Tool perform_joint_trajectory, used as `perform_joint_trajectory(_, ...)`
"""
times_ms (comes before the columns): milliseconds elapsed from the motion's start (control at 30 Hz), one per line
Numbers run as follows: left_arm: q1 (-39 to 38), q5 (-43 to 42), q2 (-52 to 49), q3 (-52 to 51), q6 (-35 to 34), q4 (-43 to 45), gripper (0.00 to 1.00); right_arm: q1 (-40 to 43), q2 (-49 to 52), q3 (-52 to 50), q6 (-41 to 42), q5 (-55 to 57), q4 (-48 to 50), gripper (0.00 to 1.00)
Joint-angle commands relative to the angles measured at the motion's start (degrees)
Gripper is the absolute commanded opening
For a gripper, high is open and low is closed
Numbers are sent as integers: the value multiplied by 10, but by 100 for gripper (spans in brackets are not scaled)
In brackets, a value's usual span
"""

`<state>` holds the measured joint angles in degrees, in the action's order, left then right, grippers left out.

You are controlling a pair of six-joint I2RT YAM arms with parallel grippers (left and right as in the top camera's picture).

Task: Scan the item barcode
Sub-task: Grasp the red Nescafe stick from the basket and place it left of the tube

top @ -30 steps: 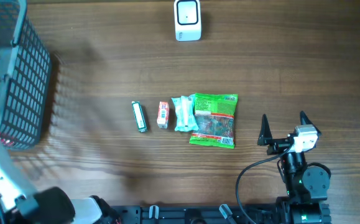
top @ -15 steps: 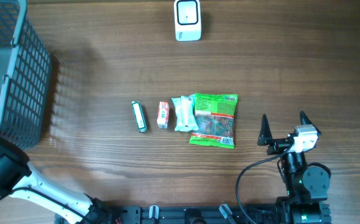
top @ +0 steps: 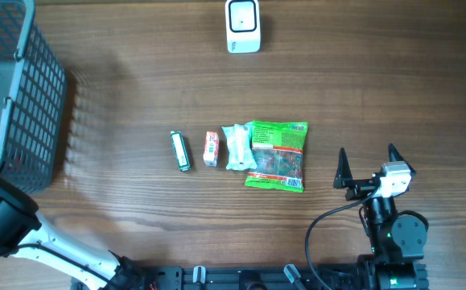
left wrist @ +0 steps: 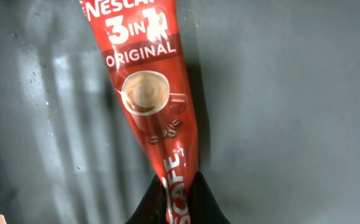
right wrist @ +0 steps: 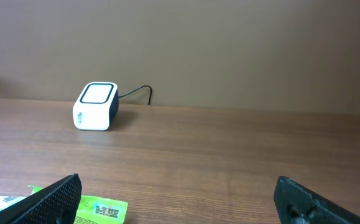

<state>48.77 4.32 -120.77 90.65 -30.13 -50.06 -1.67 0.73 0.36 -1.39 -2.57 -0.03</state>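
Note:
In the left wrist view my left gripper [left wrist: 178, 186] is shut on the lower end of a red Nescafe 3-in-1 coffee sachet [left wrist: 145, 93], which lies lengthwise on the grey floor of the basket [left wrist: 279, 93]. From overhead only the left arm [top: 3, 221] shows, at the basket's near corner, and the sachet is hidden. The white barcode scanner [top: 243, 26] stands at the table's far edge, also seen in the right wrist view [right wrist: 95, 106]. My right gripper [top: 368, 167] rests open and empty at the near right, far from both.
The dark mesh basket [top: 31, 97] fills the far left. Mid-table lie a green snack packet [top: 278, 155], a white-blue packet [top: 237, 147], a small red-white item [top: 210, 148] and a green-white stick [top: 181, 151]. The green packet's corner shows by the right fingers [right wrist: 102, 211].
The left jaws have closed on the red sachet. The left arm shifted at the left edge of the overhead view. The right arm and the table items have not moved.

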Motion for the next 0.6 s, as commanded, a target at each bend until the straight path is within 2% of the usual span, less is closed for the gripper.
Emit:
perform_joint_trajectory(0, 1, -124, 42, 5, -2, -17, 4, 2, -3, -1, -1, -5, 1, 100)
perform_joint_trajectory(100, 1, -177, 127, 28, -2, -16, 4, 2, -3, -1, -1, -5, 1, 100)
perform_joint_trajectory(233, 0, -204, 324, 45, -4, -21, 4, 2, -3, -1, -1, -5, 1, 100)
perform_joint_trajectory(333, -20, -305, 402, 45, -3, -61, 4, 2, -3, -1, -1, -5, 1, 100)
perform_joint_trajectory(367, -48, -331, 429, 45, 6, -114, 4, 2, -3, -1, -1, -5, 1, 100)
perform_joint_trajectory(467, -149, -327, 443, 40, 106, -222, 4, 2, -3, -1, -1, -5, 1, 100)
perform_joint_trajectory(567, -289, -241, 439, -19, 132, -258, 4, 2, -3, -1, -1, -5, 1, 100)
